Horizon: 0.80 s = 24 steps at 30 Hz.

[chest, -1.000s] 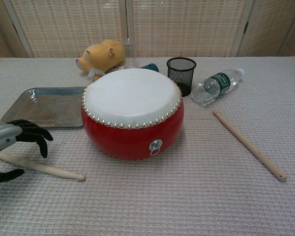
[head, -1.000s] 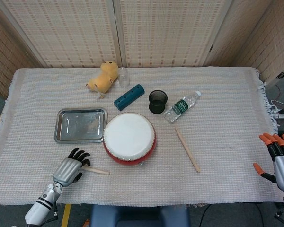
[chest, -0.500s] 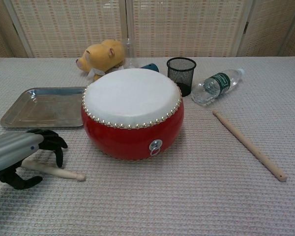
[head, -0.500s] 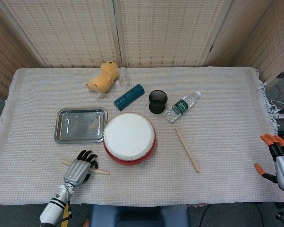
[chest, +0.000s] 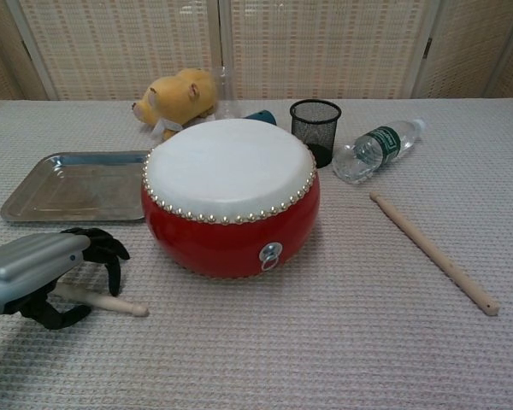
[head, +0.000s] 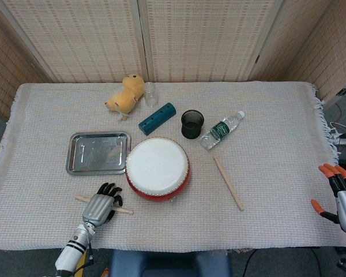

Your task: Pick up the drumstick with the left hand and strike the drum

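The red drum (head: 157, 167) with a white skin (chest: 229, 162) stands near the middle of the table. A wooden drumstick (head: 124, 210) lies on the cloth in front of it to the left; in the chest view the drumstick (chest: 111, 302) pokes out from under my left hand. My left hand (head: 100, 204) hovers over the stick's middle. Its black fingers (chest: 109, 253) arch over the stick and the thumb lies on the near side, not closed around it. My right hand (head: 341, 197) hangs at the table's far right edge, fingers spread, holding nothing.
A second drumstick (head: 228, 182) lies right of the drum. A metal tray (head: 81, 151) sits left of the drum. Behind the drum are a black mesh cup (head: 192, 123), a water bottle (head: 220, 130), a teal block (head: 157, 118) and a yellow plush toy (head: 126, 94).
My left hand has slid right along the table, from the stick's left end to over its middle, closer to the drum. The stick and the right hand stay put.
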Each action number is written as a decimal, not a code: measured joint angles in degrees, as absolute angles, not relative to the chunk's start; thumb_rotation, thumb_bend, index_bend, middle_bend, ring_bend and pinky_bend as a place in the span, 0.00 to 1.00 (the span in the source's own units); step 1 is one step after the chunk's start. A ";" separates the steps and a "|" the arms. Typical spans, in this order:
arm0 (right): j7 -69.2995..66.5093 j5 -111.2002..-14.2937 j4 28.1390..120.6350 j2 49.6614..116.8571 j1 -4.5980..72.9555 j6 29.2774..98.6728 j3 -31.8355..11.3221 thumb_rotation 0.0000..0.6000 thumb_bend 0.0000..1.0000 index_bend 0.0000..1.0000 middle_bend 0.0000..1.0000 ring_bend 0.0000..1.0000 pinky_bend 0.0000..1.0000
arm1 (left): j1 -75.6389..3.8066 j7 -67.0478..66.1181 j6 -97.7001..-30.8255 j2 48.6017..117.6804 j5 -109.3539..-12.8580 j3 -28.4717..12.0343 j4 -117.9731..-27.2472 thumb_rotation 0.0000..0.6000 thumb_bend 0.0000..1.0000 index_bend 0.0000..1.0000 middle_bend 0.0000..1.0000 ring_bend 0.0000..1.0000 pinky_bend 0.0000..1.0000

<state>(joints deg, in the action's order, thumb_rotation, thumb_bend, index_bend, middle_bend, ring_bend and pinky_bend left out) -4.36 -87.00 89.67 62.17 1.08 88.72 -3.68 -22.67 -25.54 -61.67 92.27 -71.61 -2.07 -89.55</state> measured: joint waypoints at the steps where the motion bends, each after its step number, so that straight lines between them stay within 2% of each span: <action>1: -4.38 -87.00 89.65 62.17 1.08 88.72 -3.68 1.00 0.23 0.15 0.12 0.00 0.02 | -22.69 -25.34 -61.67 92.38 -71.53 -2.07 -89.44 1.00 0.35 0.48 0.17 0.05 0.01; 9: -4.36 -87.12 89.91 62.04 1.13 88.53 -3.61 1.00 0.23 0.15 0.12 0.00 0.02 | -22.37 -21.26 -62.76 93.00 -72.28 -2.12 -88.85 1.00 0.41 0.54 0.21 0.07 0.02; 17: -4.21 -87.37 90.44 61.75 1.00 88.72 -3.50 1.00 0.23 0.15 0.12 0.00 0.02 | -21.61 -13.97 -63.71 91.94 -73.50 -2.35 -90.20 1.00 0.41 0.57 0.25 0.10 0.03; 24: -3.90 -87.78 91.10 61.34 1.05 88.65 -3.35 1.00 0.23 0.15 0.12 0.00 0.02 | -19.82 1.73 -65.12 87.74 -74.12 -4.19 -95.22 1.00 0.41 0.57 0.28 0.13 0.04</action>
